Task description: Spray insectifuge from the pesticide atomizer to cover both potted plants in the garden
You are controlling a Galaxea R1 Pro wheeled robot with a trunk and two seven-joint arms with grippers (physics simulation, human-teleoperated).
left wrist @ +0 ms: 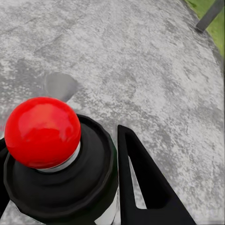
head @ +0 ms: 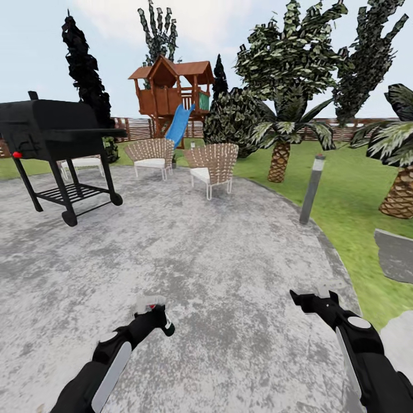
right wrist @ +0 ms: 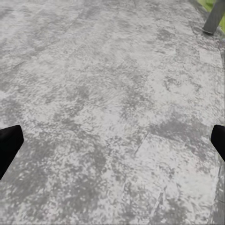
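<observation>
My left gripper (head: 151,312) is low over the paved patio (head: 206,269) of the garden, shut on the pesticide atomizer (head: 150,304), whose whitish head and red dot show above the fingers. In the left wrist view the atomizer (left wrist: 56,183) has a dark round body and a red knob between the dark fingers (left wrist: 145,187) of the left gripper (left wrist: 70,187). My right gripper (head: 310,298) hangs over the patio at the right. It is open and holds nothing, its fingertips (right wrist: 9,145) far apart on either side of the gripper's middle (right wrist: 112,145). A small potted plant shows between the two wicker chairs ahead.
A black wheeled grill (head: 57,135) stands at the left. Two wicker chairs (head: 213,164) sit ahead, with a wooden playhouse and blue slide (head: 170,94) behind. A grey bollard lamp (head: 311,189), palms (head: 280,158) and a grey rock (head: 396,252) line the lawn on the right.
</observation>
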